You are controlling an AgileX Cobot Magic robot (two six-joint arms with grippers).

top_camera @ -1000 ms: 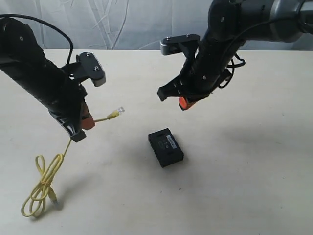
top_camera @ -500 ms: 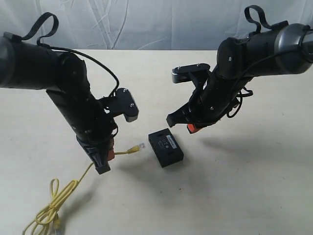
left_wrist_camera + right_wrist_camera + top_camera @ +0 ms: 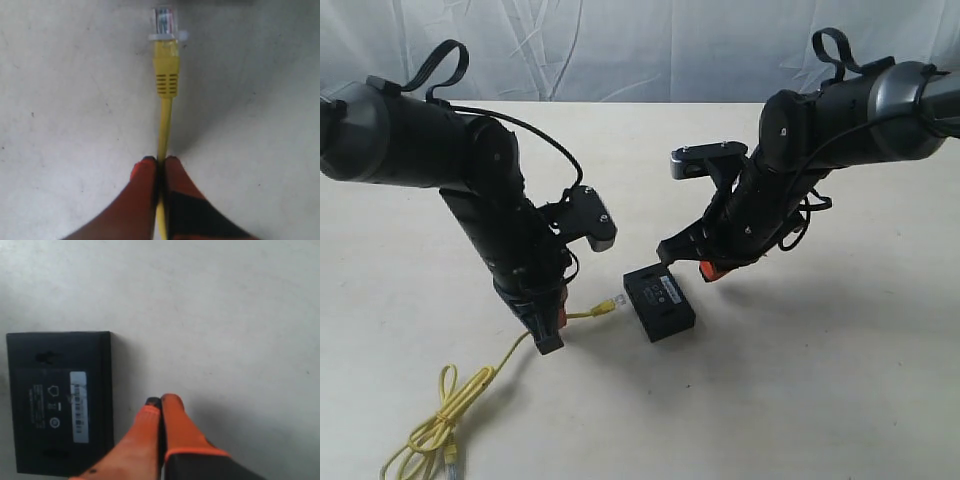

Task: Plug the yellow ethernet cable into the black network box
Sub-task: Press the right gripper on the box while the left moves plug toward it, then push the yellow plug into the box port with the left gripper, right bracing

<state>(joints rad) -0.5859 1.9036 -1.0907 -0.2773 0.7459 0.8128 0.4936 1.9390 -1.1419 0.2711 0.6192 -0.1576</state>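
Shows the insertion not yet made. At far left, places the loose coil of the yellow ethernet cable (image 3: 440, 425) flat on the tabletop (image 3: 820, 400), with the cord running up from it to the left end effector (image 3: 552, 332). Shows that end effector clamped on the cord a short way behind the plug (image 3: 608, 304), with both fingers (image 3: 145, 200) pressed against the yellow strand in the left wrist view and the clear plug pointing forward, free of any grip. Places the plug tip just beside the left end of the black network box (image 3: 660, 300), apart from it and aimed roughly at that face; cannot tell from these views where the port sits. Further right, shows the right end effector (image 3: 708, 268) with tips together on nothing, just beside the far edge of the box and apparently not touching it. Judged done: grasp and approach. Judged left: final alignment with the port and the push home, probably against a braced box.
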